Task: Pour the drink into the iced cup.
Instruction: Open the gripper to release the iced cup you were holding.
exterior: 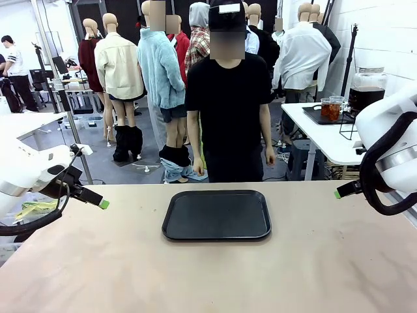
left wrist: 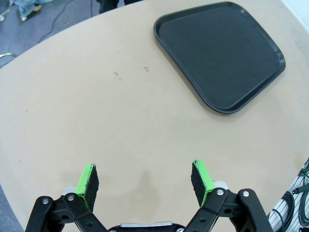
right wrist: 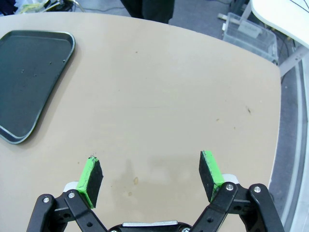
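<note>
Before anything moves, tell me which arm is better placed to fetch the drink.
Right, probably. The drink stands in a glass jar on a side table beyond the table's right end, nearer the right gripper. The left gripper hovers at the opposite edge. Both are open and hold nothing; the black tray lies midway.

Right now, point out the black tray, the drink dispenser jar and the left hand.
black tray (exterior: 216, 215): front view, bare middle of its floor.
drink dispenser jar (exterior: 367, 90): front view, glass body, on the side table.
left hand (left wrist: 146, 182): left wrist view, midway between open fingertips.
</note>
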Available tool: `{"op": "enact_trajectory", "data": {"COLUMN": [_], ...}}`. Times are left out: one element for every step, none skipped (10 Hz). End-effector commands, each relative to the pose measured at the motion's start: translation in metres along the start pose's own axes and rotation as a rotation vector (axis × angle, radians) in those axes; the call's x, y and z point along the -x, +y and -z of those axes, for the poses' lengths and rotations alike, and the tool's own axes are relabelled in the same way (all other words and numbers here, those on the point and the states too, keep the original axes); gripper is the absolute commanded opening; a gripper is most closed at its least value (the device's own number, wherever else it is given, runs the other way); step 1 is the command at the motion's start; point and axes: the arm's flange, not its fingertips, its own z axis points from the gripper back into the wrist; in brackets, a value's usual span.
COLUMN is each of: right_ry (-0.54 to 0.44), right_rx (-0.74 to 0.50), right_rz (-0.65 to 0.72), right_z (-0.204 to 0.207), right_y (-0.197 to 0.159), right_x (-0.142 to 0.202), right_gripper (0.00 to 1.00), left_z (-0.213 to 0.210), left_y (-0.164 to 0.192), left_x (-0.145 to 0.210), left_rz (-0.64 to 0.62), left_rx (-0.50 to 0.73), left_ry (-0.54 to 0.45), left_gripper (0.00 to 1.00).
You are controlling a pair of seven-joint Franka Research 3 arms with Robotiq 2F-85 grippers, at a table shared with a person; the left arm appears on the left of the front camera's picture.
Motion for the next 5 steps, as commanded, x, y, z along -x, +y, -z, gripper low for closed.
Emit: {"op": "enact_trajectory", "data": {"right_ry": [-0.011,-0.011,-0.011,-0.011,-0.011], "right_rx": [-0.003,-0.003,-0.003,-0.003,-0.003], "right_rz": [-0.002,-0.002,-0.002,-0.002,-0.002], "right_z": [0.0015,0.0015,0.0015,0.0015,0.0015], "right_y": [0.0006,0.0006,0.0006,0.0006,0.0006], "right_x": [0.0036,0.0036,0.0036,0.0036,0.0036], "right_gripper": [1.0,1.0,1.0,1.0,1.0], "left_z": [-0.0017,-0.0017,-0.0017,-0.0017,-0.0017], "left_y": [0.0031,0.0031,0.0031,0.0031,0.0031], "left_x": [0.0004,0.0004,0.0004,0.0004,0.0004], "left_rz": [0.003,0.003,0.003,0.003,0.003], "left_rx": [-0.006,-0.006,-0.006,-0.006,-0.006], "left_ry": [0.001,0.001,0.001,0.001,0.001], "left_gripper": [1.0,1.0,1.0,1.0,1.0]}}
